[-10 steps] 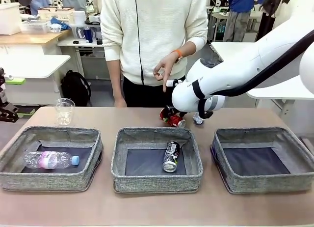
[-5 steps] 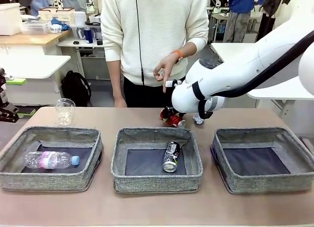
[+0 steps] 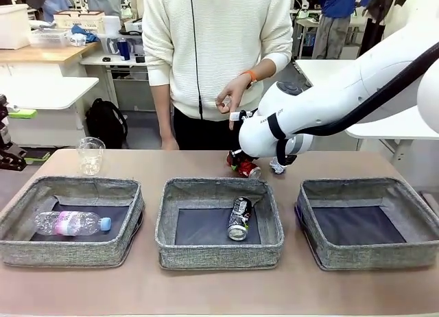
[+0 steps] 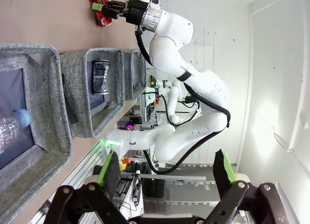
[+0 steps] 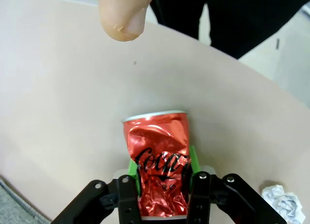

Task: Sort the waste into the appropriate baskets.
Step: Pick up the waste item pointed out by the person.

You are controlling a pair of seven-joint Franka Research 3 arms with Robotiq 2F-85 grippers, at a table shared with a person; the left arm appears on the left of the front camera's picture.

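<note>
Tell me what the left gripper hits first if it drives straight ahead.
Probably the right arm, whose white links cross the middle of the left wrist view beyond the left gripper; nothing nearer shows in that line, though depth is unclear.

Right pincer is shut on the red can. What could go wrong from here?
1. The crushed red can is creased and gripped around its middle by the right pincer; it may twist or slip on lifting.
2. The person's hand hangs close above it; a straight lift could hit it.
</note>
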